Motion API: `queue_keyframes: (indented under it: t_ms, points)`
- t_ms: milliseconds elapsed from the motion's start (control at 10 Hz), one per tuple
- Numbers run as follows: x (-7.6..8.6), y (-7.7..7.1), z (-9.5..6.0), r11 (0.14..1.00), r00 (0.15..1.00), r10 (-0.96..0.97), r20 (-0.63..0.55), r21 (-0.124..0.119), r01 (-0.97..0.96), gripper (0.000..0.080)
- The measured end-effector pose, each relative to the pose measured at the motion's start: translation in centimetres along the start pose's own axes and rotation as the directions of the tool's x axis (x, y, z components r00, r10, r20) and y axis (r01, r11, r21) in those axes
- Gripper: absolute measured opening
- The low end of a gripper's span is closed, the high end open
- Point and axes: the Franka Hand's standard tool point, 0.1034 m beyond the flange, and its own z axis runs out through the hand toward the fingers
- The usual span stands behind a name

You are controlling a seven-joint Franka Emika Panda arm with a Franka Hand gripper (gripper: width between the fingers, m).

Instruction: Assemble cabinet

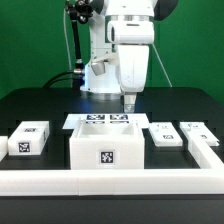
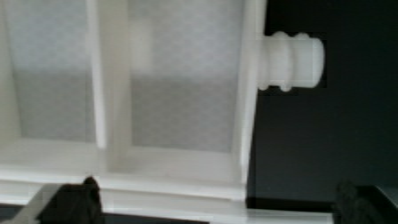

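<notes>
Hanging the gripper (image 1: 129,100) just above the cabinet (image 1: 108,145), jaws spread wide, gripping nothing. Probably straddling the side wall bearing the knob (image 2: 294,62), readying a grasp.

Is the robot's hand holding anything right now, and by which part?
Nothing is held. The gripper is open, its fingers spread wide over the cabinet, not clamping it.
</notes>
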Motion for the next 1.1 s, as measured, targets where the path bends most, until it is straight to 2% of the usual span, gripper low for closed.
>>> queue_keyframes:
  t_ms: [100,300,700,1100]
  points:
    - [0.0,-0.1,0.1,1.0,1.0,0.009,0.001,0.002,-0.009,0.065]
    - [0.4,-0.8,1.1,0.998,0.998,0.061,0.007,0.024,-0.061,0.065]
    - [-0.6,-2.1,3.6,0.995,0.997,0.071,0.0,0.067,-0.071,0.065]
    - [-0.4,-2.8,5.3,0.992,0.997,0.075,-0.003,0.099,-0.074,0.065]
